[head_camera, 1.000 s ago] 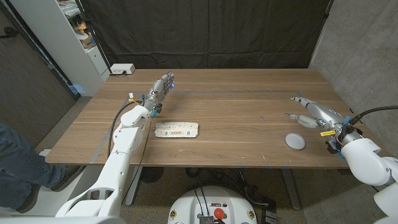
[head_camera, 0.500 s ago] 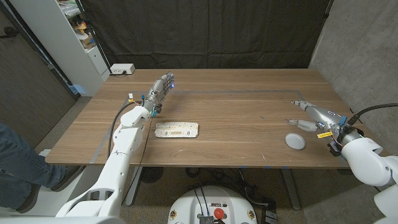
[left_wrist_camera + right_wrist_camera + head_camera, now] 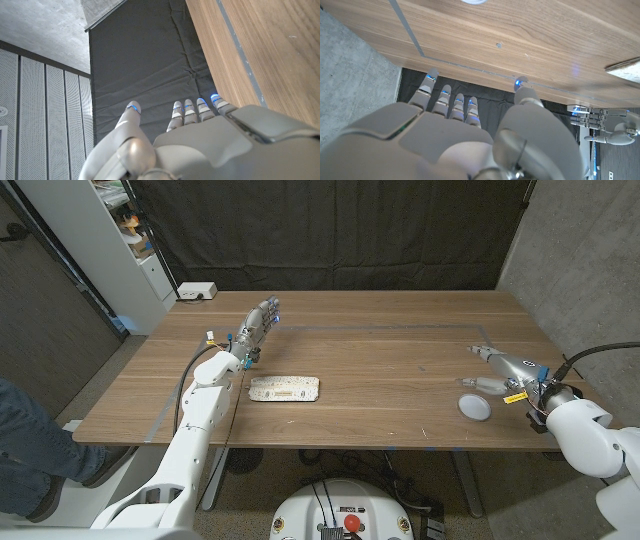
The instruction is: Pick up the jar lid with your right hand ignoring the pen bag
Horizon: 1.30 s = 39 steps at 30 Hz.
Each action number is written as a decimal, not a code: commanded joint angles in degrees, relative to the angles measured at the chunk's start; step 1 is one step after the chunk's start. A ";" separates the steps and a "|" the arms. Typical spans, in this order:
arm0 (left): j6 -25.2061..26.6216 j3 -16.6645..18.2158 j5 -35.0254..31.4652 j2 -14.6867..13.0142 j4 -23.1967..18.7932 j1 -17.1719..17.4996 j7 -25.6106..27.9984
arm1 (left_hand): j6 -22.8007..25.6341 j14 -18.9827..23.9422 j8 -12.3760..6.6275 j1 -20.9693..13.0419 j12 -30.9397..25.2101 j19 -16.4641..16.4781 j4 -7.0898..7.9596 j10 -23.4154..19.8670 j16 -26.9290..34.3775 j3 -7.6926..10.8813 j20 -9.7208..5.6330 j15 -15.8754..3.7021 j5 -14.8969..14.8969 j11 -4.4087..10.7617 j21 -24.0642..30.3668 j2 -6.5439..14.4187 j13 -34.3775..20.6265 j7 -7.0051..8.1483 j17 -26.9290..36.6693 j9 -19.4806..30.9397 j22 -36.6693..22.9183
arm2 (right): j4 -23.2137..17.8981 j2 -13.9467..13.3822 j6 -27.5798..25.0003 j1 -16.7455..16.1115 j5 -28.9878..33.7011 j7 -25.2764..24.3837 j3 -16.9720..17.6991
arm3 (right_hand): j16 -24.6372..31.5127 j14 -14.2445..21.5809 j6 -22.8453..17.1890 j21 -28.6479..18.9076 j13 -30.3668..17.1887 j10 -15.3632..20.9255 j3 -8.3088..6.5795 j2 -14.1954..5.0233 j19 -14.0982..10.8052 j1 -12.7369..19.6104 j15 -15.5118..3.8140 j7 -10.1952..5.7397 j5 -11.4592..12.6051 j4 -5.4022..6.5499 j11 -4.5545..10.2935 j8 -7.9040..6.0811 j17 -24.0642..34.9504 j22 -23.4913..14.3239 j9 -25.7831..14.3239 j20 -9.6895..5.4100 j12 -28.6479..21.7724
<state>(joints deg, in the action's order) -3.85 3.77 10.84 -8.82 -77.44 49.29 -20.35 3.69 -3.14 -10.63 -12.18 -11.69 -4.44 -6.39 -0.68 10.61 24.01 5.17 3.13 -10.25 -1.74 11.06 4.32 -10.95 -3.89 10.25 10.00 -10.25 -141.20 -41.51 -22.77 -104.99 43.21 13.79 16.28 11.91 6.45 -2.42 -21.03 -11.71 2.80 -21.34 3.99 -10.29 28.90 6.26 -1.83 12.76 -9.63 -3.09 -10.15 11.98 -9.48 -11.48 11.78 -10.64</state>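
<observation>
The head view looks down from above the near edge over the whole counter [image 3: 380, 350], both arms entering from the bottom corners, the black curtain [image 3: 330, 235] at twelve o'clock; the left wrist view sits close behind the left hand [image 3: 200, 145], its fingers [image 3: 192, 110] reaching toward that curtain [image 3: 145, 75], counter [image 3: 270, 55] alongside; the right wrist view sits close behind the right hand [image 3: 455, 145], turned so the counter [image 3: 520, 45] lies overhead, and it shares the left hand [image 3: 605, 130] and pen bag [image 3: 627, 67] with the head view.
</observation>
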 commanded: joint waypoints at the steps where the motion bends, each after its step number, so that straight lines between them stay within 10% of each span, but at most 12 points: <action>1: 0.13 0.23 0.10 0.14 0.24 0.18 0.05 | 0.63 0.43 -0.24 0.14 -0.34 -0.01 0.13 -0.08 0.24 0.21 1.36 0.04 -0.13 0.27 0.19 0.52 -0.17 0.04 0.15 0.15 -0.16 | -1.14 -1.88 -4.67 1.50 4.40 5.97 -2.40 | 0.10 0.29 1.26 0.24 -0.16 -0.28 0.40 0.90 -0.13 0.29 0.43 -0.12 0.44 0.07 -0.90 0.11 -0.05 -0.27 0.04 0.34 -0.23; 30: 0.42 -0.05 -0.13 0.07 0.88 -0.33 -0.24 | 0.90 0.50 -0.22 0.16 -0.36 -0.17 0.16 -0.16 0.21 0.18 2.23 0.27 -0.13 0.57 0.24 0.58 -0.17 0.14 0.16 0.17 -0.20 | -1.55 -9.65 -14.51 5.92 8.79 20.73 -7.09 | 0.67 2.20 4.31 1.13 -0.05 -1.14 1.81 3.55 -2.33 0.29 2.03 0.76 2.30 0.66 -2.60 -0.34 -0.30 -0.45 0.08 0.44 -0.40; 39: 0.48 0.12 -0.13 -0.03 0.61 -0.25 -0.15 | 1.10 0.59 -0.27 0.17 -0.37 -0.19 0.18 -0.20 0.24 0.17 2.25 0.30 -0.12 0.60 0.26 0.58 -0.18 0.16 0.17 0.17 -0.21 | -1.00 -10.82 -16.81 6.76 10.78 18.74 -10.05 | 0.55 2.03 5.61 1.39 -0.01 -2.00 2.14 4.10 -3.04 0.65 2.36 1.19 3.00 0.65 -2.91 -0.23 -0.36 -0.49 0.10 0.50 -0.24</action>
<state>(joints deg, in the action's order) -3.50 3.80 10.77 -8.72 -76.74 49.07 -20.46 4.21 -2.64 -10.63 -11.87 -11.69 -4.83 -6.39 -0.78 10.61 24.01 6.99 3.23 -10.25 -1.22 11.06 4.63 -10.95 -3.78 10.25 10.00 -10.25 -142.83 -50.35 -36.44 -99.56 51.93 32.42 9.20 12.36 8.50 2.48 -19.69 -11.73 1.21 -19.45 7.53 -12.66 29.29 8.31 -0.61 15.32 -8.83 -5.97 -10.15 11.44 -9.75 -11.18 12.27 -10.64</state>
